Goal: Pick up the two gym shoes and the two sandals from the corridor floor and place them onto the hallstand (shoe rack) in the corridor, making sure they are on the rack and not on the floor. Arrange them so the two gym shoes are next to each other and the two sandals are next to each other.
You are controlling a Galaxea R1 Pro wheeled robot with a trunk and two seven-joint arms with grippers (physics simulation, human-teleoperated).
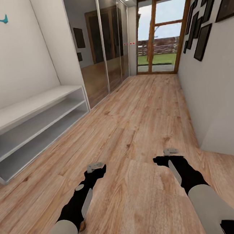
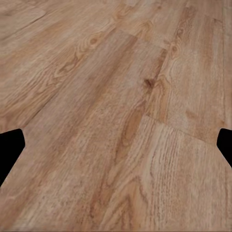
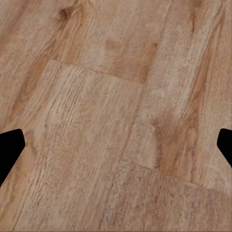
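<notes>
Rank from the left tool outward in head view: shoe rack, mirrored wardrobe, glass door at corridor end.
From the left tool:
1. Shoe rack, to the tool's left against the wall, shelves bare.
2. Mirrored wardrobe, further along that same left wall, past the rack.
3. Glass door, at the far end of the corridor floor, straight ahead.

A home's entrance corridor: a long, narrow run of light wood-plank floor (image 1: 133, 129) leads to a wood-framed glazed door (image 1: 160, 35) with lawn and a fence outside. On one side stand a low grey hallstand (image 1: 34, 122) with 2 open shelves and mirrored wardrobe doors (image 1: 99, 42); dark picture frames (image 1: 203, 41) hang opposite.
</notes>
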